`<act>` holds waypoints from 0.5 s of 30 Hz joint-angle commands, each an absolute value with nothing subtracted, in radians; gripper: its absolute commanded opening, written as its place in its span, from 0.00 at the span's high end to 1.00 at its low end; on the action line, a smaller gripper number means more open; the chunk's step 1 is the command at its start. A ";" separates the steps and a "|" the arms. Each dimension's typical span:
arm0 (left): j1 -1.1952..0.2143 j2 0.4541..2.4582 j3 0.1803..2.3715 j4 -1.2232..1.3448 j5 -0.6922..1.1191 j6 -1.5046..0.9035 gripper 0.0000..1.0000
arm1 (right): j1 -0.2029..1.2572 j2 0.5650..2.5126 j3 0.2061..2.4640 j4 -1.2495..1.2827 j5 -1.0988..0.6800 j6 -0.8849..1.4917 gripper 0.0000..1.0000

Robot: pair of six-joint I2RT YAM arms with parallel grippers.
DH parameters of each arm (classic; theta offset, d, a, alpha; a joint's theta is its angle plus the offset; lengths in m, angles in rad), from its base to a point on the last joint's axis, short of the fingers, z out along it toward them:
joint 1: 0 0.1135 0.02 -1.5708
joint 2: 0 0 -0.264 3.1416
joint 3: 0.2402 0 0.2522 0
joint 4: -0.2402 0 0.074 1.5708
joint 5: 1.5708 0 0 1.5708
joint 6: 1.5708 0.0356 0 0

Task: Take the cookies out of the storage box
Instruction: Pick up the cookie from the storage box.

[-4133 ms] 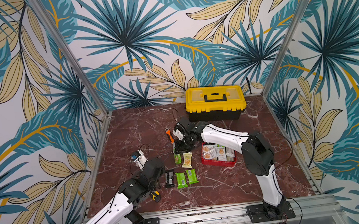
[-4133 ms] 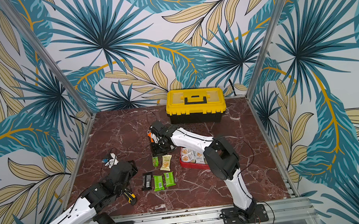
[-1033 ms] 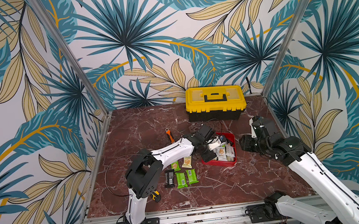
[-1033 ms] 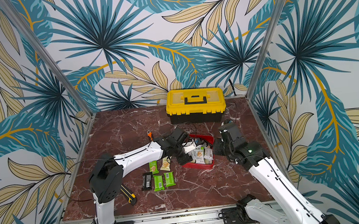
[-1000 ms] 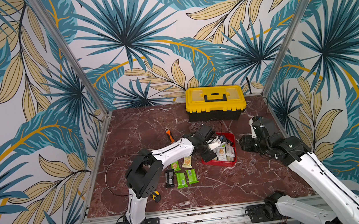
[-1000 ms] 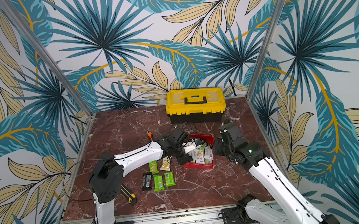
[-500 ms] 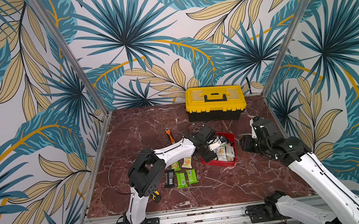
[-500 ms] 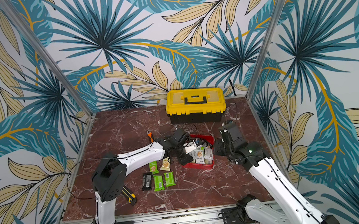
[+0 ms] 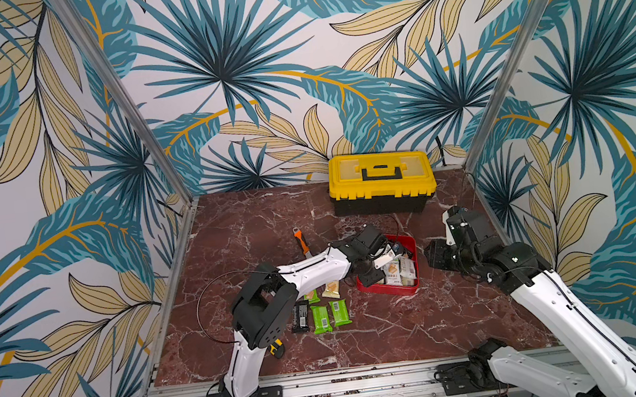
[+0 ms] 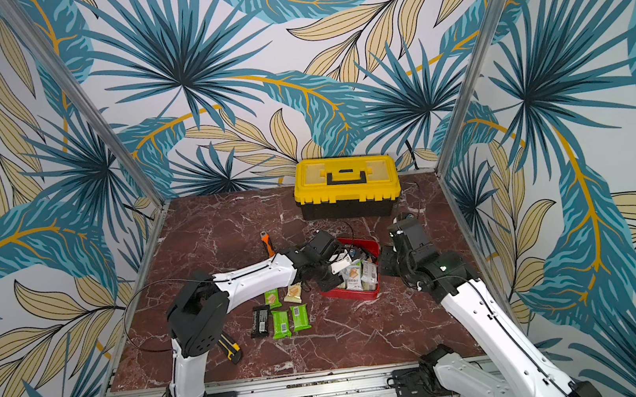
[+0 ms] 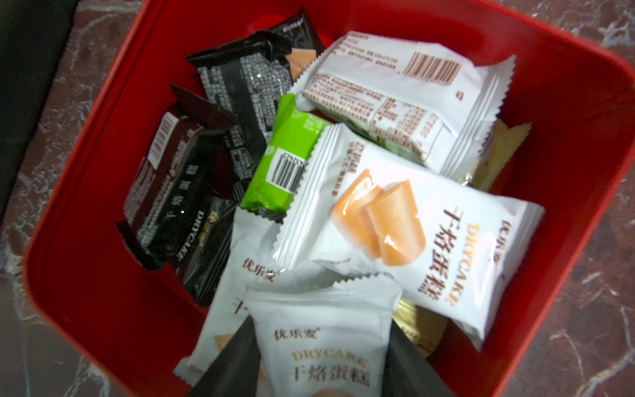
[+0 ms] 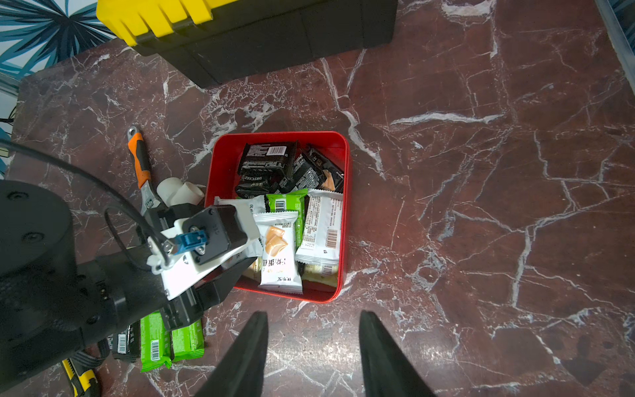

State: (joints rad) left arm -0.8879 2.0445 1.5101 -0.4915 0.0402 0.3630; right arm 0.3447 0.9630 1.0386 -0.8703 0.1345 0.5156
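Note:
The red storage box (image 9: 389, 292) (image 10: 355, 294) (image 12: 346, 206) holds several cookies in white, black and green wrappers (image 11: 395, 220). My left gripper (image 11: 319, 321) (image 9: 377, 260) reaches into the box from its left side. It is shut on a white cookie packet (image 11: 319, 347), with one black finger against each side. Several more cookies (image 9: 321, 318) (image 10: 281, 323) lie on the table left of the box. My right gripper (image 12: 313, 314) (image 9: 436, 255) hovers open and empty just right of the box.
A yellow-and-black toolbox (image 9: 381, 177) stands at the back. An orange-handled wrench (image 9: 301, 240) and a white pipe elbow (image 12: 178, 190) lie left of the box. A yellow-and-black knife (image 10: 229, 346) lies by the left arm's base.
Four seconds ago the right arm reached left of the box; it now sits to the right. The left arm has come into the box, and its jaws have closed on the white packet.

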 commanded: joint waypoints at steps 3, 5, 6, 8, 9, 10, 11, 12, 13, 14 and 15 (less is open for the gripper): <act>-0.892 2.045 1.556 -0.488 0.026 0.358 0.53 | 0.337 0.949 1.022 -0.891 0.134 0.505 0.52; -0.892 2.037 1.555 -0.488 0.029 0.354 0.55 | 0.337 0.948 1.022 -0.891 0.133 0.506 0.52; -0.891 2.032 1.555 -0.489 0.030 0.352 0.55 | 0.337 0.948 1.022 -0.891 0.133 0.506 0.52; -0.892 2.022 1.555 -0.493 0.029 0.348 0.57 | 0.336 0.946 1.022 -0.891 0.133 0.507 0.52; -0.892 2.015 1.554 -0.492 0.027 0.344 0.58 | 0.336 0.946 1.022 -0.891 0.133 0.506 0.52; -0.892 2.008 1.551 -0.493 0.027 0.341 0.58 | 0.336 0.946 1.023 -0.891 0.131 0.508 0.52; -0.893 1.999 1.549 -0.491 0.026 0.338 0.59 | 0.336 0.946 1.023 -0.892 0.131 0.508 0.52; -0.892 1.991 1.548 -0.491 0.026 0.334 0.59 | 0.336 0.946 1.023 -0.891 0.132 0.507 0.52; -0.893 1.981 1.545 -0.493 0.026 0.328 0.59 | 0.335 0.946 1.023 -0.891 0.131 0.508 0.52; -0.892 1.971 1.542 -0.491 0.026 0.323 0.59 | 0.334 0.946 1.023 -0.890 0.131 0.508 0.52; -0.892 1.961 1.538 -0.489 0.026 0.318 0.59 | 0.334 0.947 1.023 -0.891 0.130 0.508 0.52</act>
State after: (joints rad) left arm -0.8913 2.0342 1.5101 -0.4934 0.0368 0.3397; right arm 0.3397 0.9592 1.0386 -0.8703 0.1341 0.5156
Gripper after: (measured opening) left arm 0.439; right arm 0.479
